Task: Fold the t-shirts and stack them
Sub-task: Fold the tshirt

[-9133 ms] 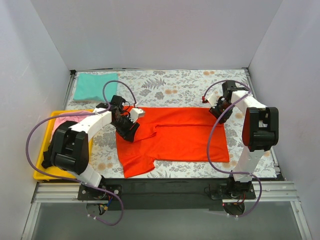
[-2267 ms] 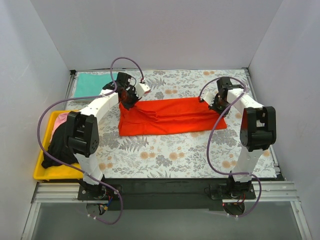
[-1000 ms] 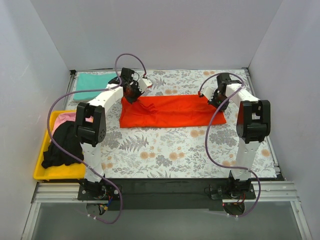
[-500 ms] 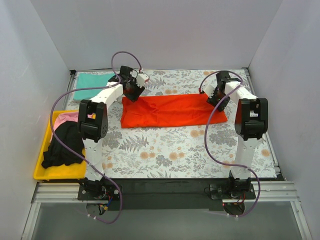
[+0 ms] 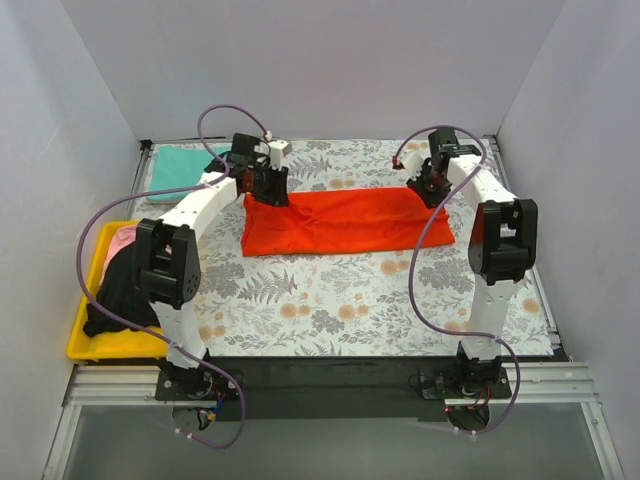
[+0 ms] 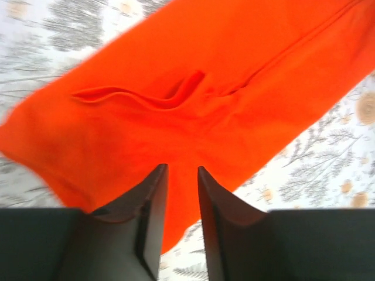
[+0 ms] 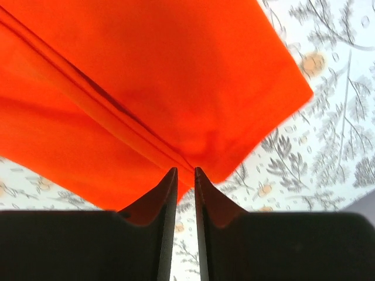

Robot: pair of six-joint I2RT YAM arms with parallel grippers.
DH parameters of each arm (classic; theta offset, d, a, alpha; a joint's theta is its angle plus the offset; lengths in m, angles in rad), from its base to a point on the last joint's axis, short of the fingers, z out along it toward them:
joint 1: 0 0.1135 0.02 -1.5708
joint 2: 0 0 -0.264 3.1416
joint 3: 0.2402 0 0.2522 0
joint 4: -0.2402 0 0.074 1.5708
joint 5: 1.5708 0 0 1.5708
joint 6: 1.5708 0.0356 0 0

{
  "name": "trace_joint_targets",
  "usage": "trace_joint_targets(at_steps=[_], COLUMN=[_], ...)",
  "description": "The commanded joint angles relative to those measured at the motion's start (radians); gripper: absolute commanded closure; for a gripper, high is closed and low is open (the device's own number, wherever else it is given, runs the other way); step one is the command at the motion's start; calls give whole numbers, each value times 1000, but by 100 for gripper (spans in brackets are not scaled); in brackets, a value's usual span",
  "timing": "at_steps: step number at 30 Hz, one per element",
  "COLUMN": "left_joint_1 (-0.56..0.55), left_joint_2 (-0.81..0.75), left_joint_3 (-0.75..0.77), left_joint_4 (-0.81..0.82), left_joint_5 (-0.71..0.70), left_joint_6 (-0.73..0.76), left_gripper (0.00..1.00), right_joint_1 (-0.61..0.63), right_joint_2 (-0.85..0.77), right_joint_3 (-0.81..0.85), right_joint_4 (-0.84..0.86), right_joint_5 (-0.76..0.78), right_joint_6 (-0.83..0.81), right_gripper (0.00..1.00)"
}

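The orange-red t-shirt [image 5: 345, 222] lies folded into a long flat band across the far middle of the table. It also fills the left wrist view [image 6: 176, 88] and the right wrist view [image 7: 146, 70]. My left gripper [image 5: 268, 190] [image 6: 181, 168] hangs over the band's far left corner, its jaws a little apart and empty. My right gripper [image 5: 420, 188] [image 7: 181, 170] hangs over the far right corner, its jaws narrowly apart and empty. A folded teal t-shirt [image 5: 185, 168] lies at the far left. The black t-shirt [image 5: 120, 295] and pink t-shirt [image 5: 122, 240] lie in the tray.
The grey floral cloth [image 5: 330, 300] covers the table top. The yellow tray [image 5: 85, 345] stands at the near left edge. White walls close in the left, far and right sides.
The spread shirt has been folded in half away from me into a long band. Both grippers carried its near edge to the far side and now stand off the cloth with nothing between their jaws.
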Motion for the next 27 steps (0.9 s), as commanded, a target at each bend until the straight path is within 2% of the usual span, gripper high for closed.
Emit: trace_joint_targets(at_steps=[1, 7, 11, 16, 19, 20, 21, 22, 23, 24, 25, 27], left_joint_1=[-64, -77, -83, -81, -78, -74, -68, -63, -60, -60, -60, -60], left_joint_2=[76, 233, 300, 375, 449, 502, 535, 565, 601, 657, 678, 647], left_joint_3=[34, 155, 189, 240, 347, 396, 510, 597, 678, 837, 887, 898], left_joint_4=[2, -34, -57, -76, -99, -108, -137, -155, -172, -198, -198, -113], left_joint_5=[0, -47, -104, -196, -208, -198, -175, -108, -93, -69, -41, -1], left_joint_6=[-94, -140, -125, -71, -15, -10, -8, -7, -15, -24, -47, -90], left_gripper=[77, 78, 74, 74, 74, 74, 74, 73, 73, 73, 71, 68], right_joint_1=[28, 33, 33, 36, 77, 124, 157, 196, 297, 354, 456, 520], right_joint_2=[61, 139, 147, 48, -72, -109, -188, -227, -264, -328, -353, -394], right_joint_3=[62, 72, 12, -167, -366, -463, -521, -569, -609, -670, -680, -645], right_joint_4=[-20, -15, -14, 6, 11, 9, 3, 0, -7, -24, -32, -64], right_joint_5=[-47, -13, 5, 12, 1, -11, -27, -71, -94, -122, -196, -289], right_joint_6=[49, 55, 28, -6, -26, -24, -15, 11, 28, 49, 86, 178], right_gripper=[77, 78, 78, 79, 79, 79, 79, 78, 78, 79, 78, 78])
